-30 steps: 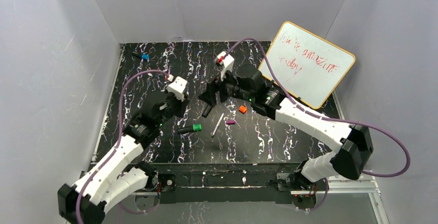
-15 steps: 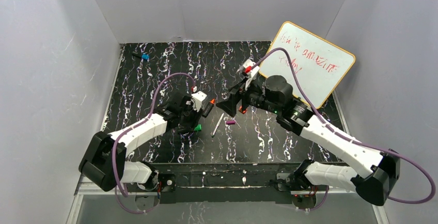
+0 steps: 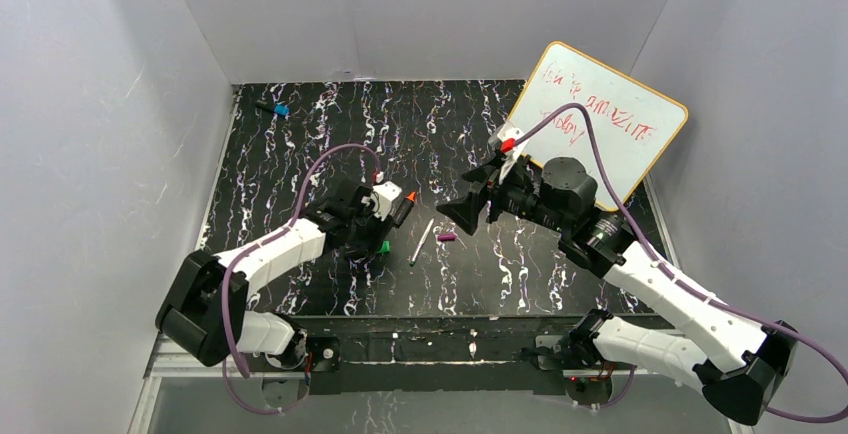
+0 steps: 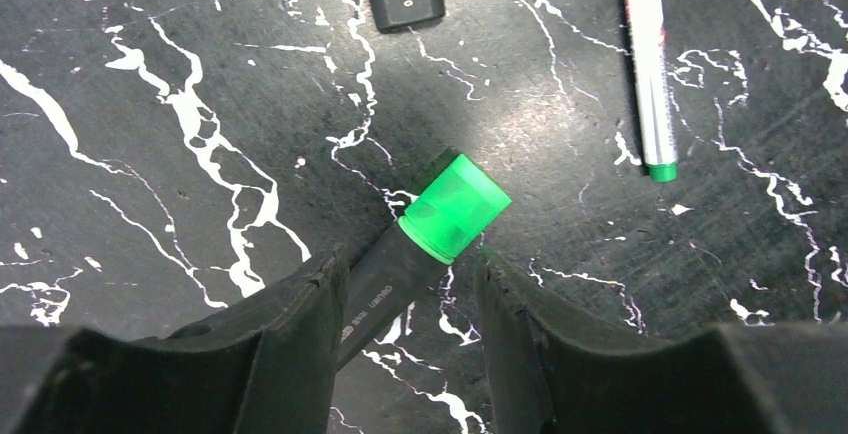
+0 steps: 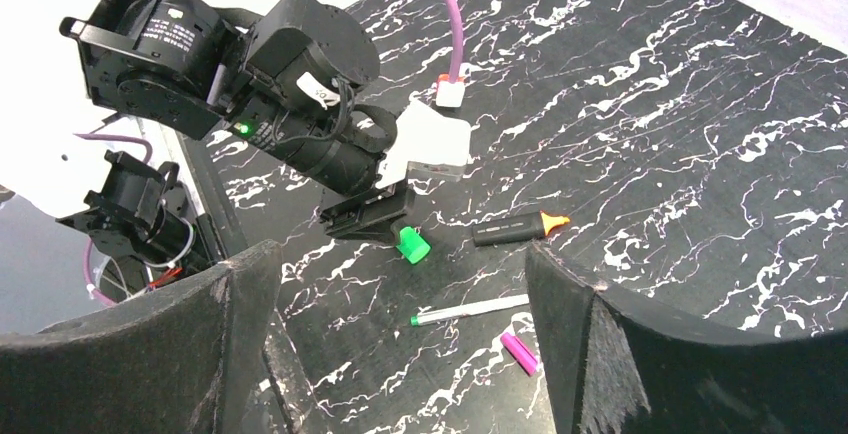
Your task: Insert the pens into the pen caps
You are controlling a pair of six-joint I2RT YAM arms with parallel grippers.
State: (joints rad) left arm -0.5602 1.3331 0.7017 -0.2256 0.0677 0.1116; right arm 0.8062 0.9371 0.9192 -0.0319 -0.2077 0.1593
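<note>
We see the left claw (image 4: pixel 412 266) low over the surface (image 3: pixel 300 154), its fingers (image 4: pixel 300 344) spread to either side of the green marker (image 4: pixel 385 279). The marker lies flat between them. Its black barrel is close against one finger and clear of the other, so we take the claw as parted, not pinching. The green cap (image 4: pixel 455 204) sits on the marker's end, just past the fingertips. This marker lies a little left of the middle of the surface, nearer the near edge than the far one.

Just beyond the left claw lies the orange marker (image 3: pixel 402 207), flat, its bare orange tip pointing toward the far edge. The white pen (image 3: pixel 421 241) lies just to the right of it and apart from it, with a small green tip at the end toward the near edge. The purple cap (image 3: pixel 446 238) lies on its side just right of the pen, not touching it.

The right claw (image 3: pixel 464 212) hangs above the surface to the right of these things, near the middle. In its wrist view its fingers (image 5: pixel 600 354) stand spread wide, with nothing between them.

A whiteboard (image 3: pixel 600 124) with red writing leans at the far right corner. A small blue item (image 3: pixel 280 110) lies near the far left corner, well apart from everything else.
</note>
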